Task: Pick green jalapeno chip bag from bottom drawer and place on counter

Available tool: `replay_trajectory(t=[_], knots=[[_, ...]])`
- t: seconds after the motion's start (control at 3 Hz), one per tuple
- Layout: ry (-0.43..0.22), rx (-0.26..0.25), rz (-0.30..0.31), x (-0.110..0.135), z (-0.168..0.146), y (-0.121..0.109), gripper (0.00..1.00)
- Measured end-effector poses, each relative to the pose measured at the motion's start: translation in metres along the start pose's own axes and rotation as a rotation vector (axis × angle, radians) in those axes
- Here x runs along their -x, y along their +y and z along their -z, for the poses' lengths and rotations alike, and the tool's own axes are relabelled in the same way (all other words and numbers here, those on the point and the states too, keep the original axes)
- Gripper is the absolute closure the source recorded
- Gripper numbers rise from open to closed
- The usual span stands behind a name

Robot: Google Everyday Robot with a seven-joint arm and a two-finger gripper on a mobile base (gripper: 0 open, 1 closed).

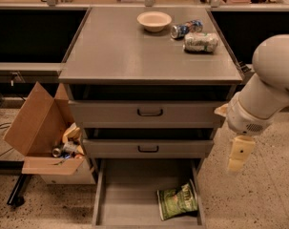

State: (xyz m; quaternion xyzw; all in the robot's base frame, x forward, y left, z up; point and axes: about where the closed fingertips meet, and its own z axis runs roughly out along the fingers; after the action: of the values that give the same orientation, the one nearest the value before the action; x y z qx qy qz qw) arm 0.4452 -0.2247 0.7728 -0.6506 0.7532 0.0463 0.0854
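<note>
The green jalapeno chip bag (177, 200) lies wrinkled on the floor of the open bottom drawer (127, 199), in its front right part. The counter (129, 51) is the grey top of the cabinet. My gripper (240, 153) hangs pointing down from the white arm (268, 89), to the right of the cabinet at about the middle drawer's height. It is above and to the right of the bag and apart from it. It holds nothing that I can see.
A cream bowl (154, 20), a blue can (185, 28) and a whitish-green can (201, 41) lie at the counter's back right. Two upper drawers with black handles (149, 112) stand slightly pulled out. An open cardboard box (41, 132) with rubbish sits on the floor at the left.
</note>
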Motion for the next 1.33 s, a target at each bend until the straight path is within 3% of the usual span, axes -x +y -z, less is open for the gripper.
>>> replay_trajectory(t=[0.67, 1.0, 1.33], knots=[[-0.073, 0.076, 0.03, -0.013, -0.119, 0.005, 0.0], [-0.144, 0.143, 0.002, -0.019, -0.188, 0.011, 0.0], [-0.144, 0.143, 0.002, -0.019, -0.188, 0.011, 0.0]])
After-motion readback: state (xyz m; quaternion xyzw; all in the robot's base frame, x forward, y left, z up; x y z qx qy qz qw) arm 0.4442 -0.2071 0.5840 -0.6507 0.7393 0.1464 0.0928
